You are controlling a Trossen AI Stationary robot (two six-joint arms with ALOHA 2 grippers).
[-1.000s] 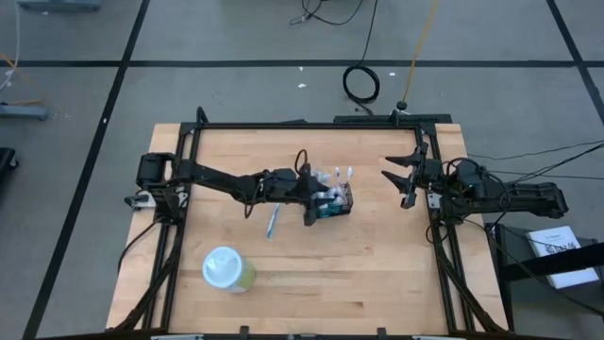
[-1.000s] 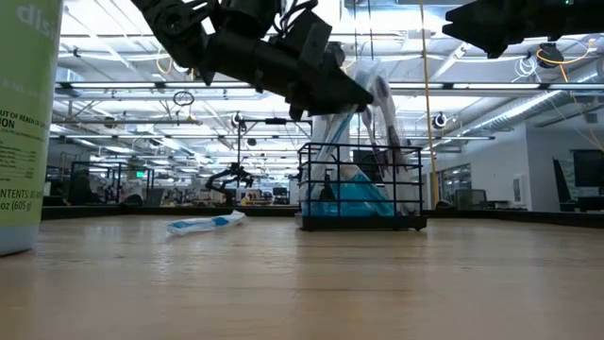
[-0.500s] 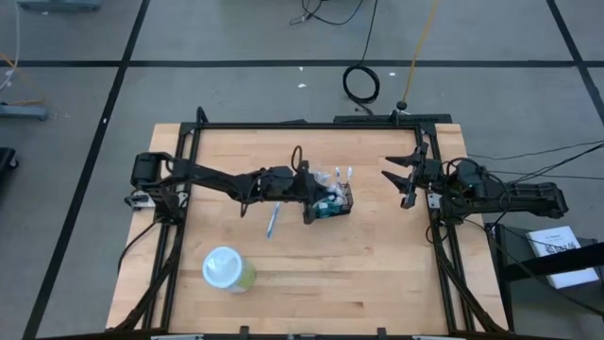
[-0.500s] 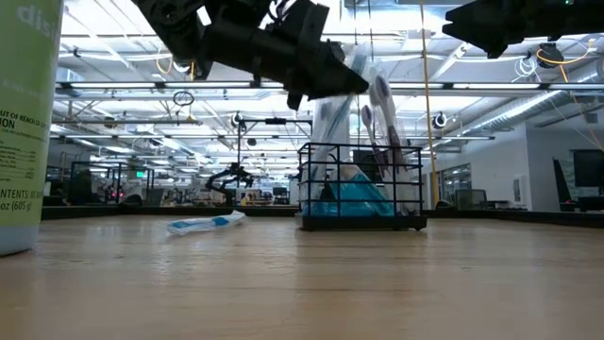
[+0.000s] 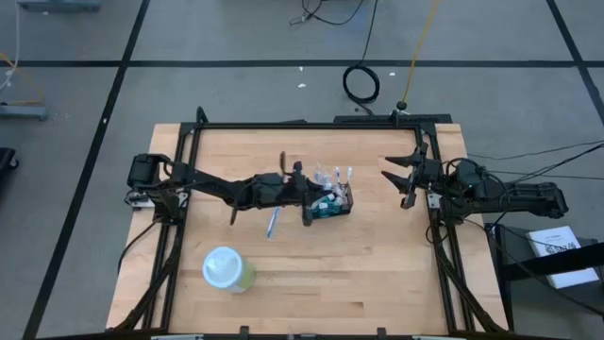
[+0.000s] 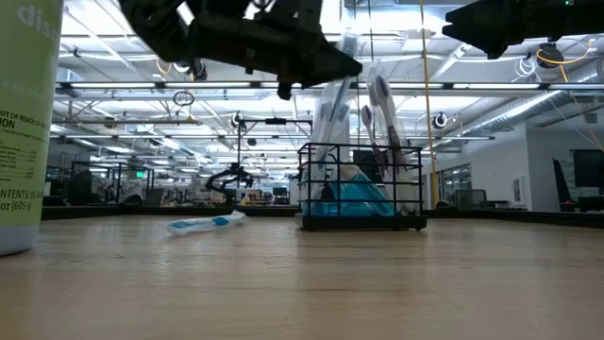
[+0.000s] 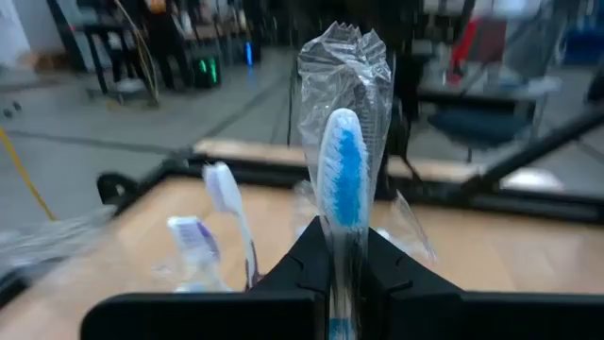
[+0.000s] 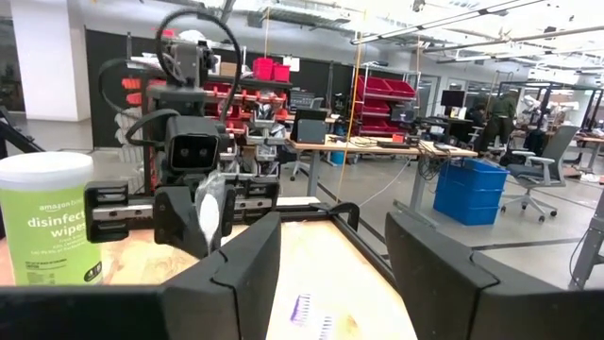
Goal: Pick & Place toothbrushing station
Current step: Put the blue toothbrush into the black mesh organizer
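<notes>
- The left fingers point(image 7: 344, 260) have just closed on a wrapped toothbrush point(image 7: 344, 179); a second ago they stood half open around it. The blue-and-white head, in its clear wrap, stands up between them in the left wrist view.
- That looks like a firm grip just made, so the next move is likely a lift or a reseat of the brush. Whether its foot is already inside the caddy I cannot tell.
- The caddy point(image 5: 332, 203) sits mid-bench, just past the left fingers. In the low view it stands flat, with other brushes point(image 6: 377, 113) and a teal pack point(image 6: 357, 196) inside.
- Those upright brushes stand just beside the held one, so a sideways swing could knock them; straight up looks like the clear way.
- A loose brush point(image 5: 273, 223) lies on the bench just beside the left arm, on the cup's side.
- The cup point(image 5: 227, 269) stands well apart, toward the near left corner.
- The right fingers point(image 5: 404, 178) are spread open and empty, waiting over the right bench edge, well apart from the caddy.
- Open bench point(image 5: 377, 274) lies in front of and right of the caddy.
</notes>
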